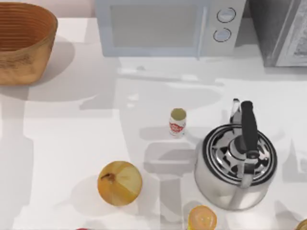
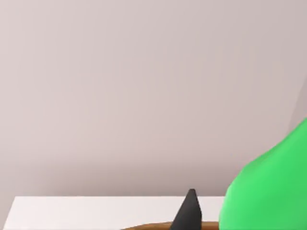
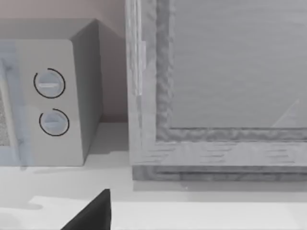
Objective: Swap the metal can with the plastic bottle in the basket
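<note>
1. Top view: the basket sits at the table's far left corner. The metal can stands upright mid-table, just left of the kettle and beyond the onion. A microwave stands along the back edge.
2. Left wrist view: the plastic bottle looms close beside one dark fingertip, above a brown basket rim. Grip state: cannot tell.
3. Right wrist view: one dark fingertip over the white table, facing the microwave and a grey cabinet. Fingers' state: cannot tell.
</note>
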